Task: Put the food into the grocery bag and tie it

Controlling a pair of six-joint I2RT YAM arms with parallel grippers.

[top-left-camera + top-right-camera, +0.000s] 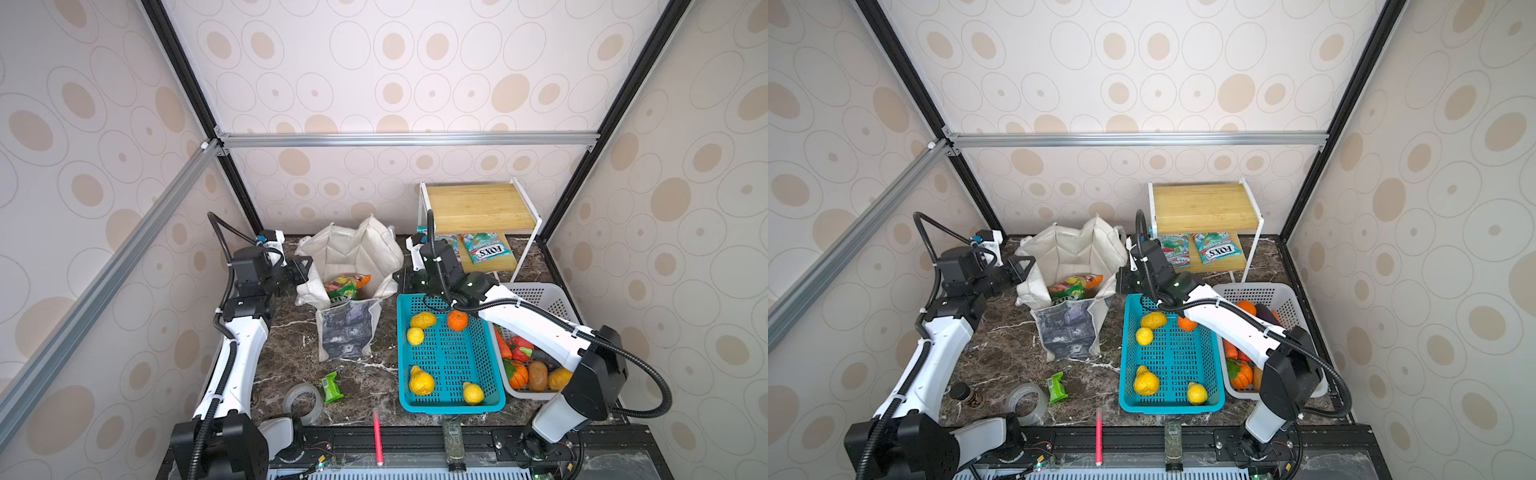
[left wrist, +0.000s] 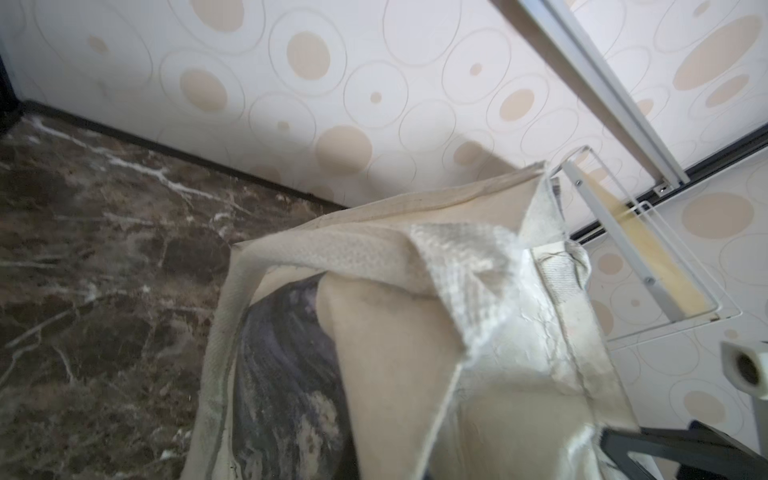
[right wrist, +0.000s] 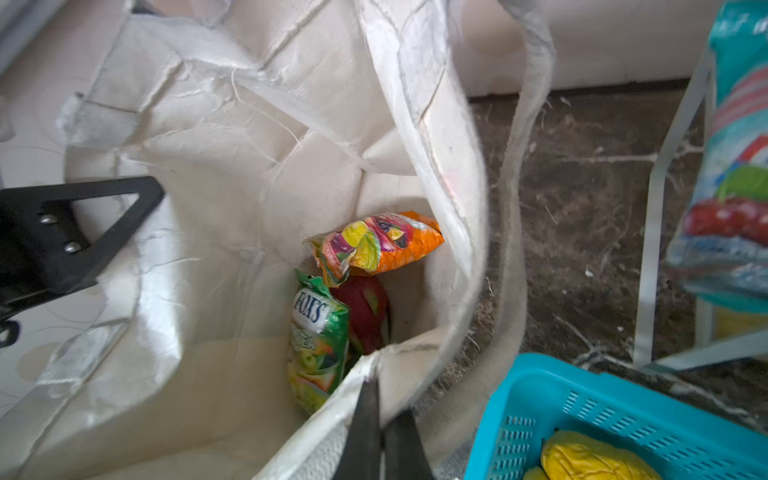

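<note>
The cream grocery bag [image 1: 349, 253] [image 1: 1067, 253] stands open at the back middle of the marble table. Food lies in its bottom: an orange packet [image 3: 386, 245], a green FOX'S packet [image 3: 320, 345] and a pink dragon fruit [image 3: 368, 316]. My left gripper [image 1: 305, 270] sits at the bag's left rim. In the left wrist view the bag's cloth [image 2: 395, 353] covers its jaws. My right gripper [image 3: 382, 399] [image 1: 399, 278] is shut on the right rim, both black fingers pinching the fabric. One left finger [image 3: 20, 249] shows across the opening.
A teal basket [image 1: 451, 406] with yellow fruit and an orange stands right of the bag. Beyond it is a white basket [image 1: 536, 297] of vegetables. A wooden rack [image 1: 478, 208] holds FOX'S packets [image 1: 486, 249]. A green packet [image 1: 332, 386], tape roll [image 1: 303, 401] and pink pen [image 1: 377, 436] lie in front.
</note>
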